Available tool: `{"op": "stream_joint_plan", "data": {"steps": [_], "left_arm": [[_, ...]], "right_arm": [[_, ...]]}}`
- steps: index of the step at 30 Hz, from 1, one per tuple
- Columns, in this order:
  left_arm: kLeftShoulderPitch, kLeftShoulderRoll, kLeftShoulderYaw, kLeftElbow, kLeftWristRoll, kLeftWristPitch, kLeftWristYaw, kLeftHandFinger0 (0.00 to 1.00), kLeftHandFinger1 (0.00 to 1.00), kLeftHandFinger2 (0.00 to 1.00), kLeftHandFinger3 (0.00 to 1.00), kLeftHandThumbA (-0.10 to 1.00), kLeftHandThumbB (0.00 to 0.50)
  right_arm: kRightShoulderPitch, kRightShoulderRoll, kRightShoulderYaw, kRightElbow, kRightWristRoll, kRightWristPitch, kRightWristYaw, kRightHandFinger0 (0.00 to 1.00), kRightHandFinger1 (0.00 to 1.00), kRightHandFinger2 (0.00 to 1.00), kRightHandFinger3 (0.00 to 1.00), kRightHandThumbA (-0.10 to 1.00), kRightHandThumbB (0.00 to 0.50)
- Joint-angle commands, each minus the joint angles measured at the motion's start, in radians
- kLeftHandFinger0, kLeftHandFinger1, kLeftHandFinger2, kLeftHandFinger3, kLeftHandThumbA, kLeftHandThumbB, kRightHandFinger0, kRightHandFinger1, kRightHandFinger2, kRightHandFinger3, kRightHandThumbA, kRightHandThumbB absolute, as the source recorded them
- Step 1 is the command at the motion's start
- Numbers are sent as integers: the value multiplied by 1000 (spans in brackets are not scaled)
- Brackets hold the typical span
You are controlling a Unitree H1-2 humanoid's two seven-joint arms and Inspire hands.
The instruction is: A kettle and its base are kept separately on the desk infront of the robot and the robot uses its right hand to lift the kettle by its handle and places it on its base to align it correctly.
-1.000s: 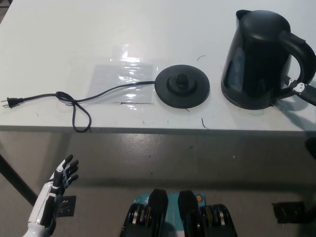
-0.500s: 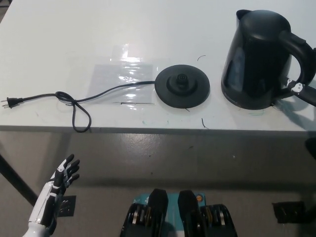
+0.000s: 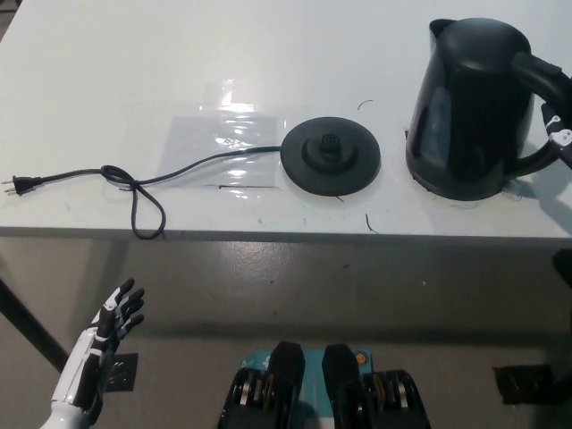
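Right robot hand at the tall black plastic kettle handle, grip state can't tell, w/ round black base just left; weak hold could tip it.

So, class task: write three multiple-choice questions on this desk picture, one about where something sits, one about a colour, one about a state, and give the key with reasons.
1. Where does the kettle stand?
A. on its base
B. right of the base, apart from it
C. on the floor

2. What colour is the desk?
A. white
B. red
C. brown

3. What state is the left hand in?
A. holding the plug
B. closed on the cord
C. open, holding nothing

Key: B, bare desk shows between kettle and base; A, the top is plainly white; C, it hangs below the desk edge with fingers apart.
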Motion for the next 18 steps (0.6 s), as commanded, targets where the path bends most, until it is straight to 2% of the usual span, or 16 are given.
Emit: {"op": "stream_joint_plan", "data": {"steps": [1,5,7,10,11,13,14,15,16,17,18], "left_arm": [[-20,24,2,-9,-3,-43,-17,1000,1000,1000,1000,1000,193],[-28,29,3,-5,-15,-51,-23,1000,1000,1000,1000,1000,184],[-31,33,4,1,-19,-58,-26,1000,1000,1000,1000,1000,182],[-31,32,6,7,-34,-64,-31,1000,1000,1000,1000,1000,215],[-31,32,6,7,-31,-63,-30,1000,1000,1000,1000,1000,227],[-32,31,9,6,-44,-50,-35,1000,1000,1000,1000,1000,243],[-34,31,9,9,-44,-56,-37,1000,1000,1000,1000,1000,239],[-35,31,10,11,-43,-59,-37,1000,1000,1000,1000,1000,244],[-36,31,10,14,-45,-61,-39,1000,1000,1000,1000,1000,247],[-37,32,10,17,-47,-65,-42,1000,1000,1000,1000,1000,248],[-37,32,10,18,-49,-65,-44,1000,1000,1000,1000,1000,253]], "right_arm": [[-69,-8,-27,-57,63,14,-11,0,148,406,103,156,205],[-73,-9,-31,-52,72,16,-8,0,145,407,96,175,200],[-73,-12,-31,-46,70,13,-9,0,143,411,96,220,214],[-75,-17,-31,-44,64,13,-13,0,127,404,109,236,214],[-76,-21,-31,-37,66,8,-9,0,135,408,113,221,206],[-81,-24,-31,-33,60,15,-18,0,139,413,140,124,216],[-82,-27,-31,-36,60,31,-22,0,163,449,153,-15,226],[-83,-32,-23,-39,33,38,-39,0,191,522,207,-83,220],[-82,-36,-11,-40,-9,34,-60,0,242,649,375,-99,200],[-81,-39,-1,-41,-47,27,-78,0,254,687,490,-100,196],[-79,-42,12,-48,-100,25,-110,0,272,747,678,-100,178]]}}
